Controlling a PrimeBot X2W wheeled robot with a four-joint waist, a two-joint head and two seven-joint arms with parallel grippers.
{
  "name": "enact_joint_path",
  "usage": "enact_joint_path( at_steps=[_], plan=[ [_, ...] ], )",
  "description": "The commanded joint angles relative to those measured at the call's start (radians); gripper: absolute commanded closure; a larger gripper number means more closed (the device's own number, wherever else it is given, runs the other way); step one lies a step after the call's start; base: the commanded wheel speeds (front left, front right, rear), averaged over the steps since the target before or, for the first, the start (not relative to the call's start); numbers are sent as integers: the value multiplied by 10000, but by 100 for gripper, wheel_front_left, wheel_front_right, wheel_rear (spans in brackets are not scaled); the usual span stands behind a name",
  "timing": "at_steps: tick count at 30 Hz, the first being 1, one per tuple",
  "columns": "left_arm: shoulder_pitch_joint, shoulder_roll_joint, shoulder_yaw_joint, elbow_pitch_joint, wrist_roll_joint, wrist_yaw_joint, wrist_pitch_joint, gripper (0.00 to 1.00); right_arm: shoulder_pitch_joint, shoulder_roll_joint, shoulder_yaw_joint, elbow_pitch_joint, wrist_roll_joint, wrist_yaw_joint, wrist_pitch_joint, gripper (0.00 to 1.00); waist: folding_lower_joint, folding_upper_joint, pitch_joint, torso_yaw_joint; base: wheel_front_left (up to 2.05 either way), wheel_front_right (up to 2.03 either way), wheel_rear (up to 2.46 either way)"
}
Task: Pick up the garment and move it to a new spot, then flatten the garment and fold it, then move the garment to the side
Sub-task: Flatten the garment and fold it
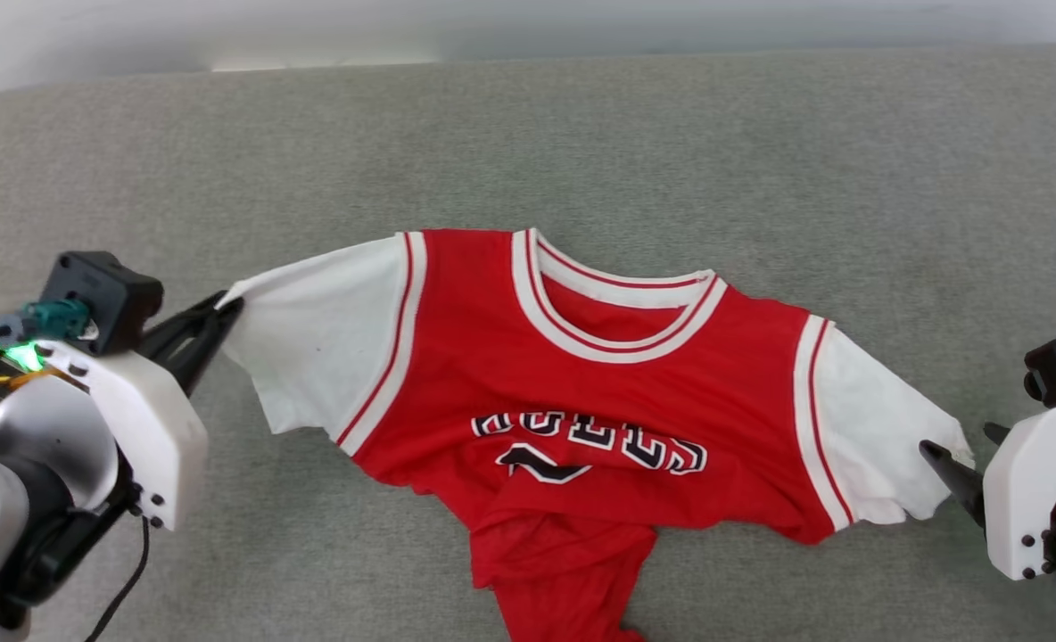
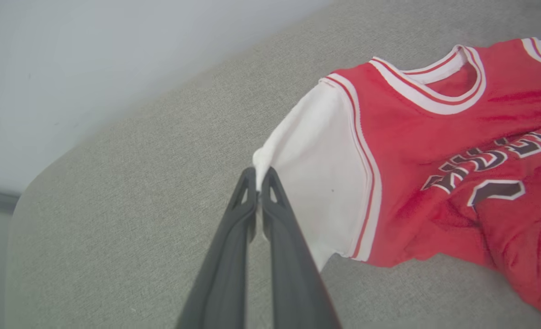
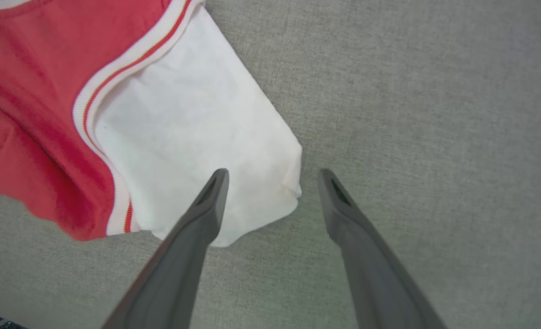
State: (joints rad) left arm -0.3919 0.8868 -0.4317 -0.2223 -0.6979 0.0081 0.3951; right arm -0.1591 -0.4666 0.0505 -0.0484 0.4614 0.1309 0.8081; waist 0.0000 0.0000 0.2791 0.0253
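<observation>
At 9 o'clock of the garment (image 1: 599, 383) in the head view, the left tool (image 1: 229, 303) is clamped together on the outer tip of the white left sleeve (image 1: 314, 348), fingers pressed flat against the fabric edge. At 4 o'clock, the right tool (image 1: 958, 439) stands apart: one finger over the right sleeve (image 1: 885, 446) corner, the other over bare cloth; contact cannot be confirmed. The garment lies face up on the grey fabric-covered desk (image 1: 528, 143), collar toward 12 o'clock, sleeves spread, lower body bunched toward 6 o'clock.
</observation>
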Motion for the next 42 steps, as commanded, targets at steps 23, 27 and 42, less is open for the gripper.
enact_joint_path(
  at_steps=[23, 27, 42],
  plan=[
    [634, -331, -233, -1280, 277, 678, -212, 100, -639, -474, 719, 2083, -952, -11, -968, 100, 0, 0, -81, 692, 0, 0, 0],
    [838, -207, 40, -1166, 273, 846, -512, 100, -1134, -814, 661, 1570, -1019, -8, -1448, 100, 0, 0, -510, 458, 0, 0, 0],
    [1546, 702, 2008, -1513, -161, 1703, -1683, 100, -3018, -1928, 456, -482, -951, -8, -1989, 100, 0, 0, -2011, -267, 0, 0, 0]
  ],
)
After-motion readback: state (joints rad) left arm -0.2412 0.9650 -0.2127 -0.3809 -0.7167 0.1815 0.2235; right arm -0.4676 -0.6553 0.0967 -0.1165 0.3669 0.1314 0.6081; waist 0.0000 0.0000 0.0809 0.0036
